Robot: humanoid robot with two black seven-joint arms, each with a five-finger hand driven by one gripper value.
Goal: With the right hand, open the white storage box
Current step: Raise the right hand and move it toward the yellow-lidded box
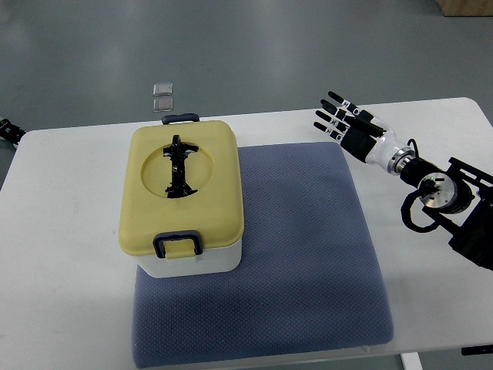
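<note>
We see the white box (185, 202), its yellow lid (182, 189) latched, on the blue mat's (308, 254) left part. Our right hand (347, 125) hovers well apart, fingers spread, holding nothing. We judge the reach hasn't begun; next comes the near latch (178, 245). No readable writing.

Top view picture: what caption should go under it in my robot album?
Right hand open above the table, apart from the closed yellow-lidded white storage box on a blue mat.

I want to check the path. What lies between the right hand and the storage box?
In the top view, only bare blue mat and a strip of white table lie between the right hand and the storage box.
</note>
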